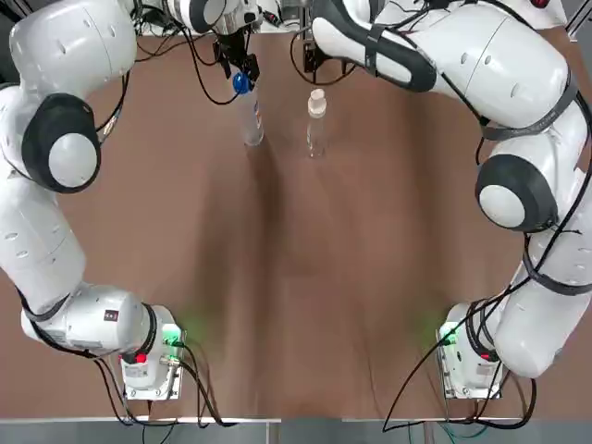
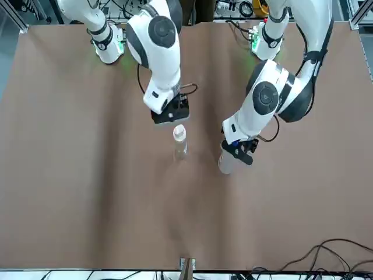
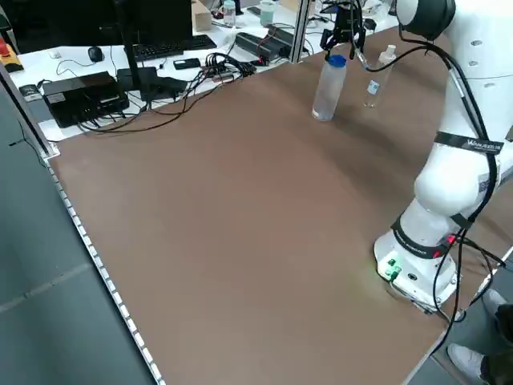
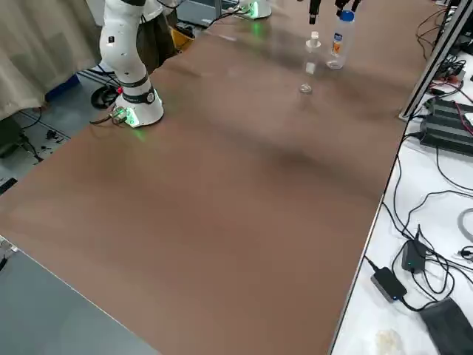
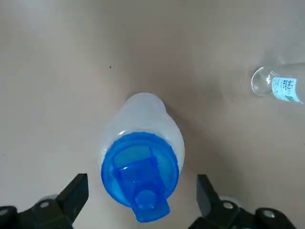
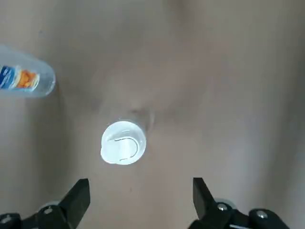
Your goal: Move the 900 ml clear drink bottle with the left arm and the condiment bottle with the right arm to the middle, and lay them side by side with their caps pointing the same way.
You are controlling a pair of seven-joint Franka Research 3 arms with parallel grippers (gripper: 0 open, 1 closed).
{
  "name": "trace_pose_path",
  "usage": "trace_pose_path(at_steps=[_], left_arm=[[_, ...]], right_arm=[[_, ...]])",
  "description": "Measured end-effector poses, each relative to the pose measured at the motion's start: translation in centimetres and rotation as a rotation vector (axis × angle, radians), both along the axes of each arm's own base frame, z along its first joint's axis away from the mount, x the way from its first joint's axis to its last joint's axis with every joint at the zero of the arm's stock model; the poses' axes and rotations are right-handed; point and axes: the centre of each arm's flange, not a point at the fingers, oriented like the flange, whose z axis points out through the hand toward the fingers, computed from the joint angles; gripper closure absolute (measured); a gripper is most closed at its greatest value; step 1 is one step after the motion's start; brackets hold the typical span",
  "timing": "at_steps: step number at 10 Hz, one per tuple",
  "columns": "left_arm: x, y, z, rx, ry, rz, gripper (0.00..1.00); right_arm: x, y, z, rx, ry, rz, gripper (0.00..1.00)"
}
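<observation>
The clear drink bottle (image 1: 250, 113) with a blue cap (image 5: 139, 173) stands upright at the far side of the table. My left gripper (image 5: 141, 184) hovers just above it, open, a finger on either side of the cap. About a hand's width to its right stands the smaller condiment bottle (image 1: 316, 125), upright, with a white cap (image 6: 123, 143). My right gripper (image 6: 140, 185) hangs open over it, the cap sitting a little off-centre between the fingers. In the front view the right gripper (image 2: 170, 114) is just behind the condiment bottle (image 2: 179, 143).
Brown table (image 1: 296, 277) stretches bare from the bottles toward the arm bases (image 1: 148, 356) at the near corners. Cables and electronics (image 3: 104, 84) lie on the bench beyond the table's far edge.
</observation>
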Motion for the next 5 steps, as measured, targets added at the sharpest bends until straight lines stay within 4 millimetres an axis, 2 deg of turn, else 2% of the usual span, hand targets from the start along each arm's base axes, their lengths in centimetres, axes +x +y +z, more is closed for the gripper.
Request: trace_pose_path(at_steps=[2, 5], left_arm=[[0.06, 0.02, -0.43, 0.001, 0.007, 0.000, 0.00], [0.14, 0.09, -0.88, 0.003, 0.014, 0.001, 0.08]], right_arm=[[0.13, -0.06, -0.08, -0.016, 0.002, 0.210, 0.04], [0.26, -0.09, -0.30, -0.037, 0.007, 0.482, 0.04]])
